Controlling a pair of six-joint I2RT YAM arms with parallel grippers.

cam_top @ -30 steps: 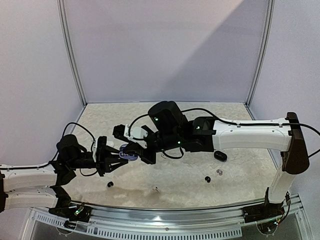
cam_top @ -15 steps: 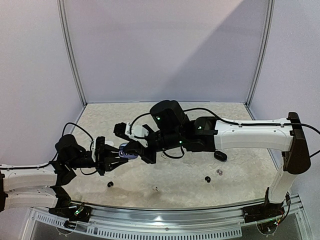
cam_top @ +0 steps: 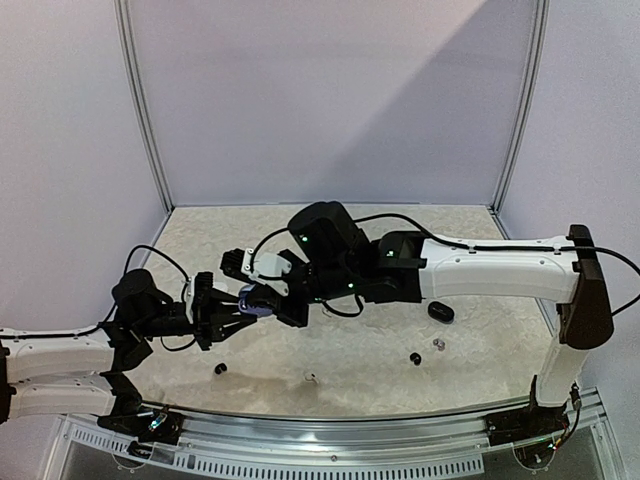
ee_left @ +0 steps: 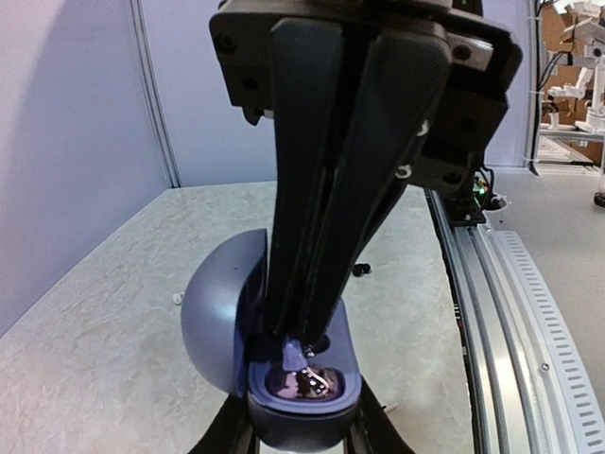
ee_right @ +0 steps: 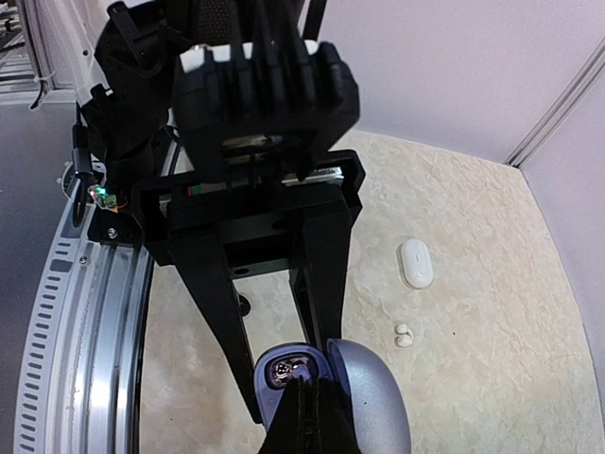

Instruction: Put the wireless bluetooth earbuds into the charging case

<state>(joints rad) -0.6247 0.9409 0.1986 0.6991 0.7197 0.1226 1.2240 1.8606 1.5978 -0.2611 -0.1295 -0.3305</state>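
Carefully: closed fingertips are inside a case held in mid-air

Nearest you, along the table's [cam_top: 360, 350] near edge, the loose earbuds lie scattered: a black bud [cam_top: 220, 368] toward the left, a white bud [cam_top: 311, 378] near the middle, and a second black bud [cam_top: 414, 358] with a greyish bud [cam_top: 437, 345] just beside it.

Farther in, over the left half, your left gripper [cam_top: 237, 320] clamps the base of the charging case [ee_left: 302, 392], whose lid is swung open. Your right gripper [ee_left: 301, 342] has its fingers pressed together, tips down in the open well. You cannot tell whether a bud is pinched there.

Push down too hard and you may lever the case out of the left clamp. Release off the socket and a bud could bounce out onto the table. Pull back carelessly and the fingers may catch the lid.

Toward the right edge lies a black case [cam_top: 440, 311].

No brand, label or writing is readable anywhere.
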